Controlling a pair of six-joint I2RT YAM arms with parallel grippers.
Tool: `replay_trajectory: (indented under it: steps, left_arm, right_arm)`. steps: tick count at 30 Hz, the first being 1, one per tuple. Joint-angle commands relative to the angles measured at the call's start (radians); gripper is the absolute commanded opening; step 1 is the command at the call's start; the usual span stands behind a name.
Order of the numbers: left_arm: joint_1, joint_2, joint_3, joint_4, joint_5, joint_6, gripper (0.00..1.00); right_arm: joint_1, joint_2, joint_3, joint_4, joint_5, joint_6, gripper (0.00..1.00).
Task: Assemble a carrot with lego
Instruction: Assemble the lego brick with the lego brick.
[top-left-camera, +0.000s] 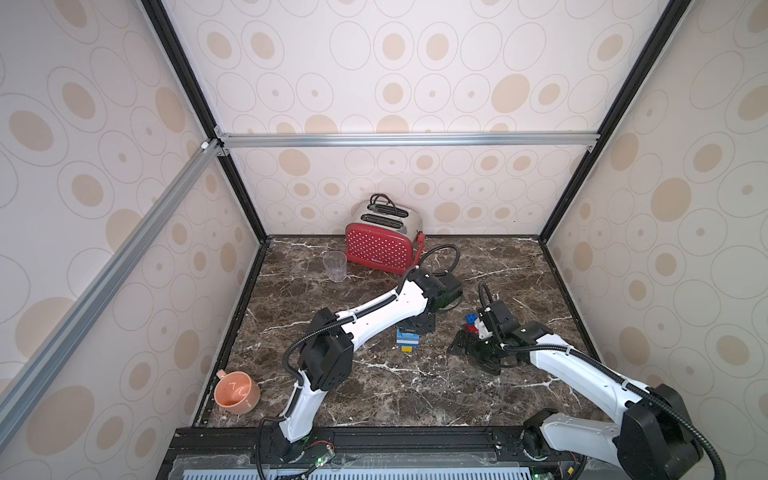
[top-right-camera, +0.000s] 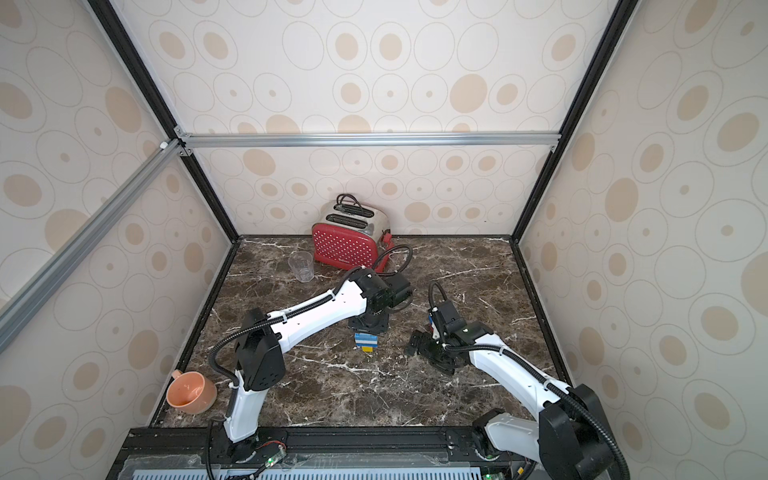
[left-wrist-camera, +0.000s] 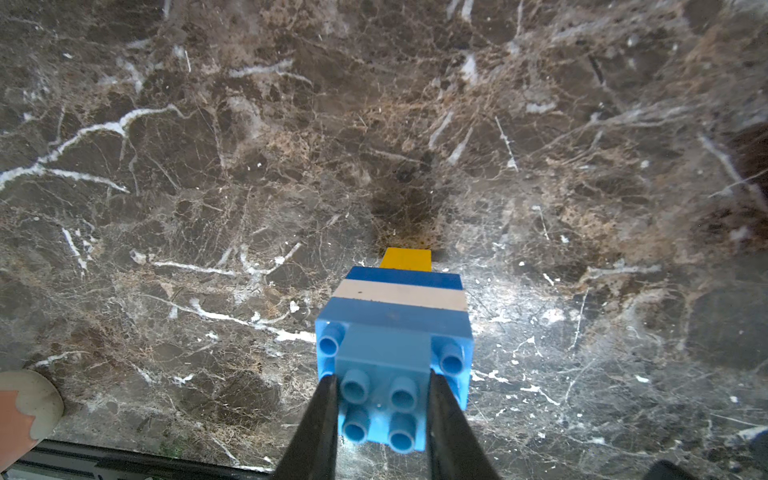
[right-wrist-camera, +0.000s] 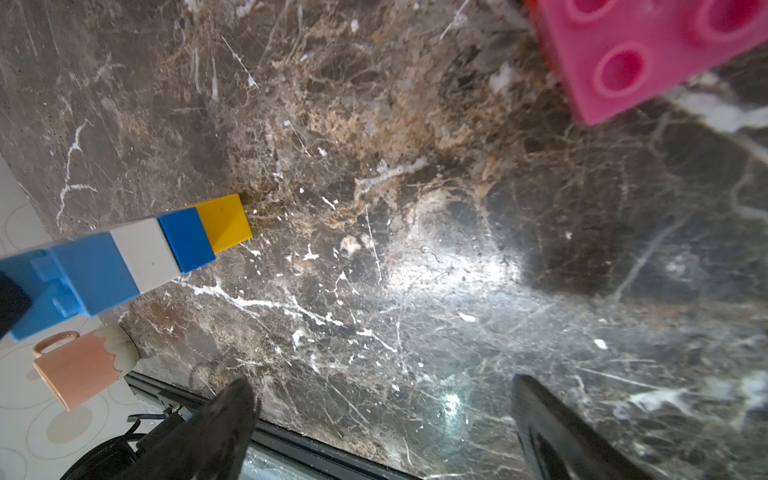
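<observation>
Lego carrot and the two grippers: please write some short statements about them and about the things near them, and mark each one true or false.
1. The left gripper is shut on the small blue brick at the wide end of the carrot. True.
2. The right gripper holds the pink brick. False: its jaws stand open and empty, and the pink brick sits apart from them.
3. The yellow brick is the carrot's end nearest the left gripper. False: it is the far end.
4. A clear glass stands upright near the red toaster. True.
</observation>
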Motion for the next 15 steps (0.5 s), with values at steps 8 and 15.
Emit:
replay_trajectory:
  steps: [8, 15]
  left_arm:
    - [-0.007, 0.093, 0.026, -0.089, 0.013, 0.019, 0.18]
    - [-0.008, 0.092, 0.059, -0.108, -0.005, 0.019, 0.32]
  right_arm:
    - [-0.010, 0.002, 0.012, -0.017, 0.015, 0.000, 0.99]
    - [-0.010, 0.000, 0.019, -0.022, 0.021, -0.001, 0.99]
